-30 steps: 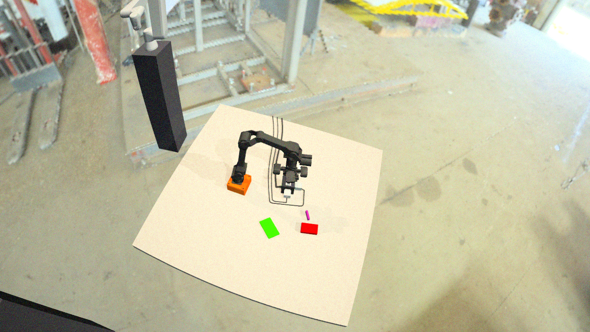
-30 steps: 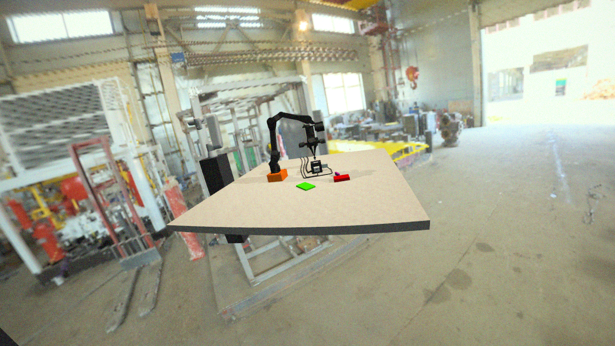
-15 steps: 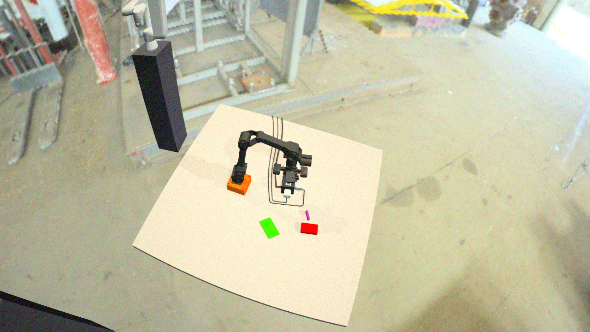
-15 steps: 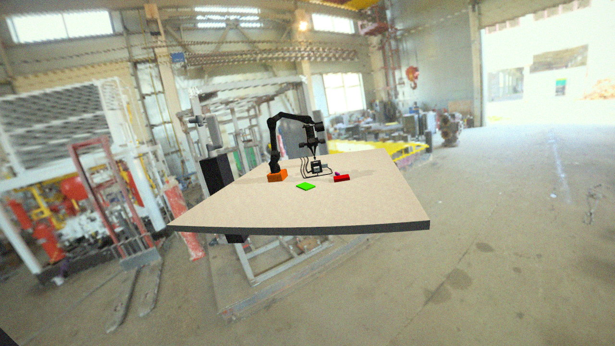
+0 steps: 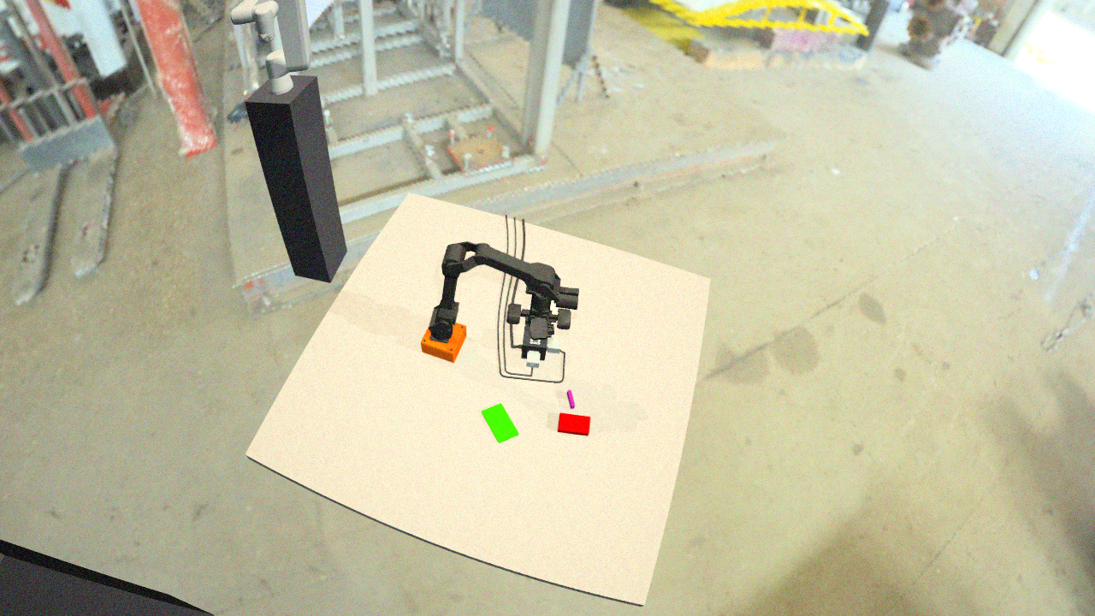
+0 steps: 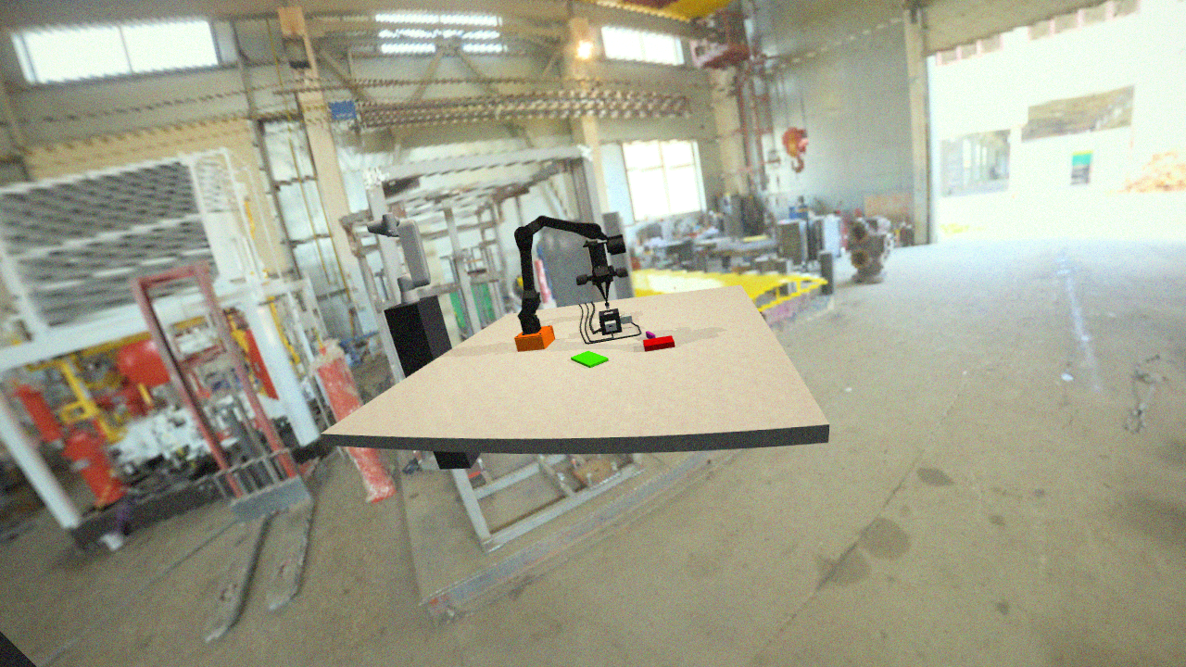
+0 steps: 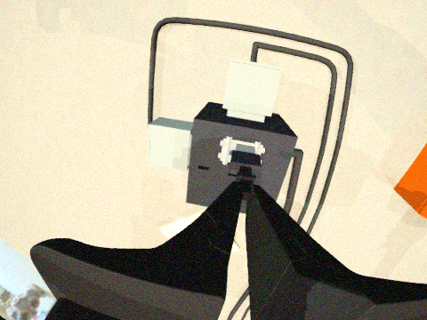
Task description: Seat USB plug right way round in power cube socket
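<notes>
The power cube [image 5: 538,350] [image 6: 604,322] [image 7: 205,147] is dark, stands on the table and has a white marking and small dark slots on its top. My gripper [image 6: 607,304] [image 7: 244,191] points down over it, shut on the USB plug [image 7: 245,157]. In the wrist view the plug is a small dark body with a grey-blue end, just beyond the fingertips, partly covering the marking. The target socket is hard to make out under the plug and fingertips. How deep the plug sits, if at all, and which way round it is, I cannot tell.
White plugs [image 7: 253,89] [image 7: 170,144] stick out of the cube's sides, with dark cables [image 7: 251,28] looping around it. A red block [image 5: 574,424] [image 6: 659,343], magenta stick [image 5: 570,399] [image 6: 649,334] and green slab [image 5: 500,423] [image 6: 589,358] lie nearby. The arm stands on an orange base [image 5: 440,352] [image 7: 414,187].
</notes>
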`<act>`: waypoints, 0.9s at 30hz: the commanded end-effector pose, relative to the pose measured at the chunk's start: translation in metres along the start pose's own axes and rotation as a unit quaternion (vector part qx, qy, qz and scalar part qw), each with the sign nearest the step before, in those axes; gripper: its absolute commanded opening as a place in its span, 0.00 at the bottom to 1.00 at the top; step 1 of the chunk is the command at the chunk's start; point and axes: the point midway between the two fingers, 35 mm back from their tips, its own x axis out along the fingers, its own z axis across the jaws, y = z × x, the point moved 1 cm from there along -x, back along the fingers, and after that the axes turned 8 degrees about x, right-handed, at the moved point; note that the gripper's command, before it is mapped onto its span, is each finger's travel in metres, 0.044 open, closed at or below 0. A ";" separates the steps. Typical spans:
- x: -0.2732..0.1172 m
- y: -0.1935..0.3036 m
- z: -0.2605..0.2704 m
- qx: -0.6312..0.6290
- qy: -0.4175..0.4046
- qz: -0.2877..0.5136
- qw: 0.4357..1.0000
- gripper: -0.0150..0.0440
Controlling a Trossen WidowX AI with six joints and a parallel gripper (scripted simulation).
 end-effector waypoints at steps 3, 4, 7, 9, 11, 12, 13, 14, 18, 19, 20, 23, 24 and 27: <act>0.002 0.001 0.000 -0.002 0.002 0.004 1.000 0.25; 0.002 0.001 0.000 -0.002 0.002 0.005 1.000 0.25; 0.002 0.001 0.000 -0.002 0.002 0.006 1.000 0.25; 0.003 0.001 0.000 -0.002 0.002 0.007 1.000 0.25; 0.003 0.001 0.000 -0.001 0.003 0.008 1.000 0.25; 0.003 0.001 0.000 -0.001 0.003 0.008 1.000 0.25; 0.003 0.001 0.000 -0.001 0.003 0.009 1.000 0.25; 0.003 0.002 0.000 -0.001 0.003 0.009 1.000 0.25; 0.004 0.002 0.000 -0.001 0.003 0.011 1.000 0.25; 0.004 0.002 0.000 -0.001 0.003 0.011 1.000 0.25; 0.004 0.002 0.000 -0.001 0.003 0.012 1.000 0.25; 0.004 0.002 0.000 -0.001 0.003 0.013 1.000 0.25; 0.004 0.002 0.000 -0.001 0.003 0.013 1.000 0.25; 0.005 0.002 0.000 -0.001 0.004 0.014 1.000 0.25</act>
